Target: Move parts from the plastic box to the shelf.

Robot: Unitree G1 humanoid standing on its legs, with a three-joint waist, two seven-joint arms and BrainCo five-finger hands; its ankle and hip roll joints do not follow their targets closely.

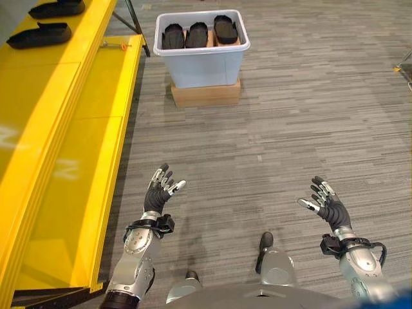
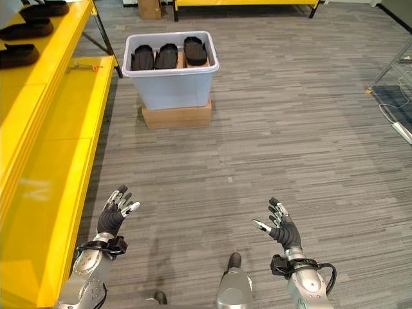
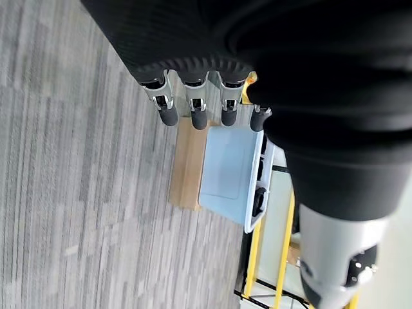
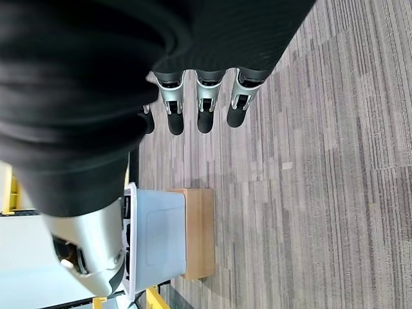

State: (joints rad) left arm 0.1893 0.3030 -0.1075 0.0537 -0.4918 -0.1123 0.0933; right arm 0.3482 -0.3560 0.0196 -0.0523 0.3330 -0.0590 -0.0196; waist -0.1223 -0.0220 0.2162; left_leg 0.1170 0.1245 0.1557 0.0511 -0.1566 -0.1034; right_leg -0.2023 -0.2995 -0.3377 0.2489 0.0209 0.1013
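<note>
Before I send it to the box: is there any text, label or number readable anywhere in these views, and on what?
None that can be read.
Yellow shelf: pale marks on its surface, not legible as letters.
Plastic box, black parts inside it and wooden block under it: no print visible.
Left hand and right hand: open, empty, unmarked.
</note>
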